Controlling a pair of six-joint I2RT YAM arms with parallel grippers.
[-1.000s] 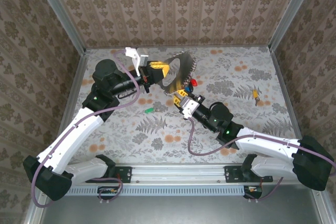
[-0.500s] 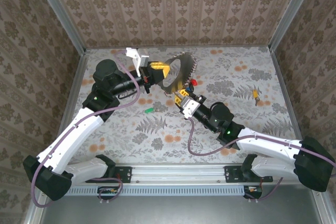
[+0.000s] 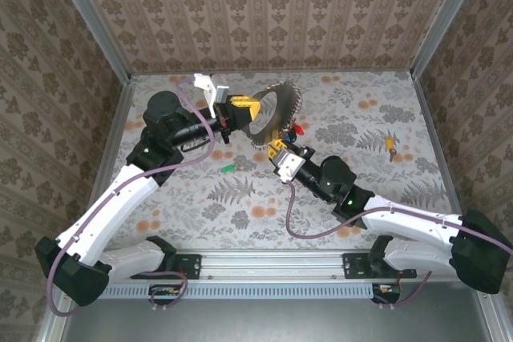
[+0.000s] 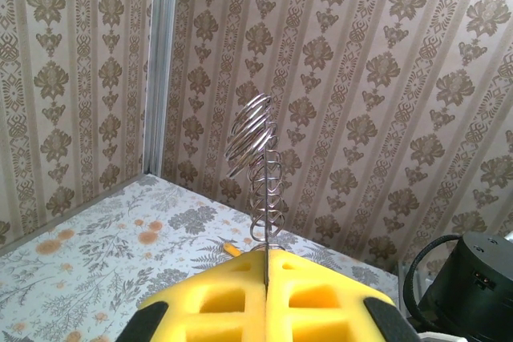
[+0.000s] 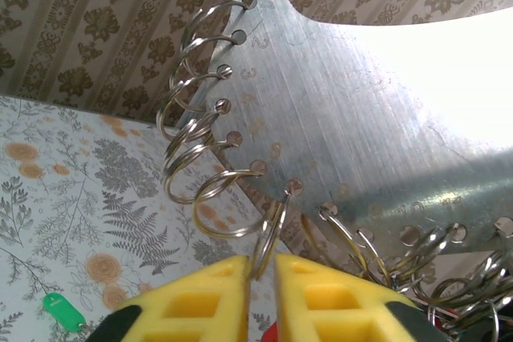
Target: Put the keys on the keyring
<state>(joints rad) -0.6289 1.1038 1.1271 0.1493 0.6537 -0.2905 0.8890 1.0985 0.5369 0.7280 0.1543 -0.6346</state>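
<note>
Securing a ring is judged the step in hand. One keyring [image 5: 270, 230] is between the closing right gripper [image 5: 260, 263] fingers, at the edge of the single metal plate [image 5: 361, 118] clamped in the left gripper [image 4: 264, 260]. Next, a steady hold is probably needed while a key is threaded.

Four keys are counted: a red and a blue key [image 3: 298, 127] just beyond the right gripper, a green key [image 3: 228, 168] to its left, and a yellow key [image 3: 390, 146] well apart. The rings overlap too much for a sure count.
</note>
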